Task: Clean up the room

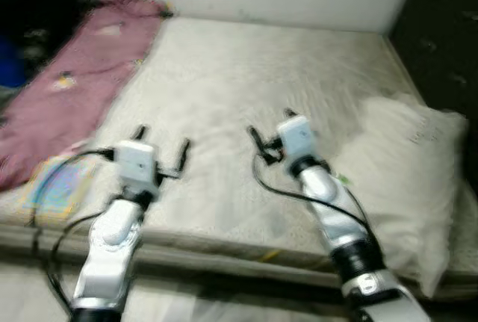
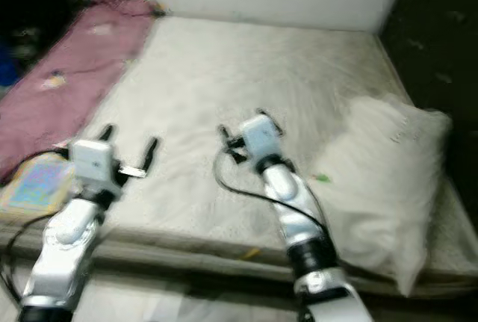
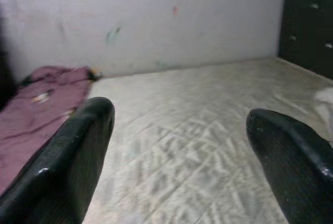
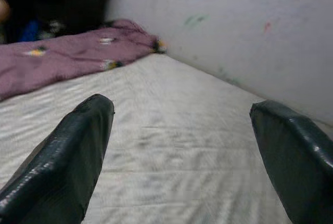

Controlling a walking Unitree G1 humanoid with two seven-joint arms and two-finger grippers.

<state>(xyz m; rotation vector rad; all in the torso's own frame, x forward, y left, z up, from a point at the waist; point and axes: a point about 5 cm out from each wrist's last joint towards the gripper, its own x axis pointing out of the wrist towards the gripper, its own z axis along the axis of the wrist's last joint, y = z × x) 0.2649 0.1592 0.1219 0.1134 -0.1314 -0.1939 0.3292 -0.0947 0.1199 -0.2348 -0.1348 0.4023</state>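
One bed [image 1: 246, 75] is seen, bare of sheets. One white pillow [image 1: 407, 180] is counted on it, at about 3 o'clock in the head views. One pink blanket [image 1: 71, 87] is counted, lying along the bed's edge from 9 to 11 o'clock. One flat, colourful thing, perhaps a book [image 1: 58, 187], is counted at 8 o'clock, just below the blanket; what it is cannot be told through the blur. Two arms are counted, each with one gripper: the left gripper [image 1: 160, 150] and the right gripper [image 1: 269, 129]. Two black fingers [image 3: 67, 167] are counted on each, spread apart.
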